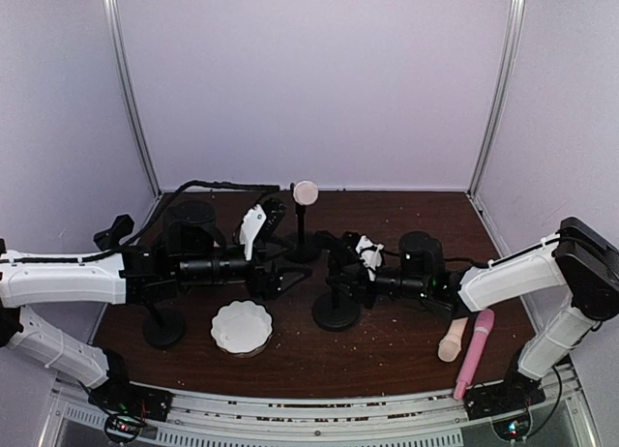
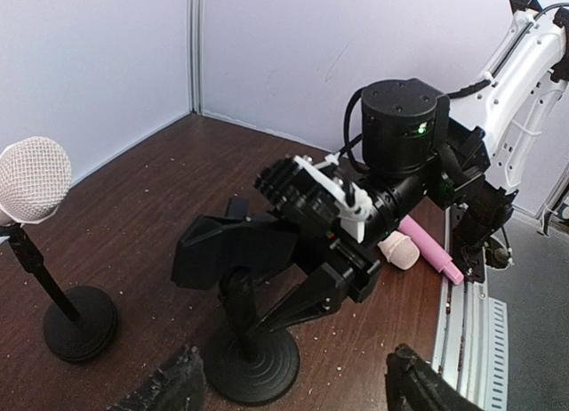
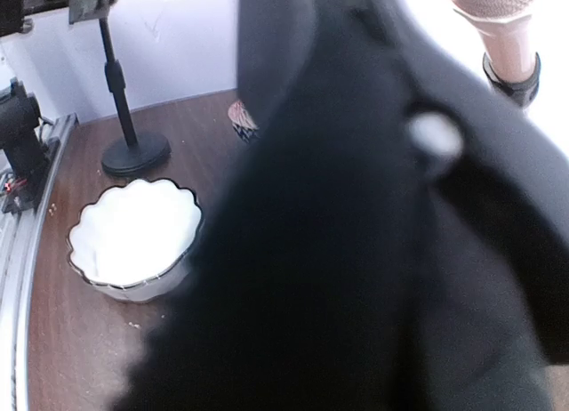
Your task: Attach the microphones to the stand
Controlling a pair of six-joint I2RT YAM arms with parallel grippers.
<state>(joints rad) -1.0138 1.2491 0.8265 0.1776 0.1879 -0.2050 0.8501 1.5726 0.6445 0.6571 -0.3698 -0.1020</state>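
Observation:
One cream microphone stands clipped in the back stand; it also shows in the left wrist view and the right wrist view. A second cream microphone and the pink microphone lie side by side on the table at the right front. My right gripper is opening at the top clip of the middle stand; its own camera sees mostly black blur. My left gripper is open and empty, just left of that stand, its fingertips wide apart.
A third, empty stand is at the left front. A white scalloped bowl sits between it and the middle stand. White walls enclose the brown table; a metal rail runs along the near edge.

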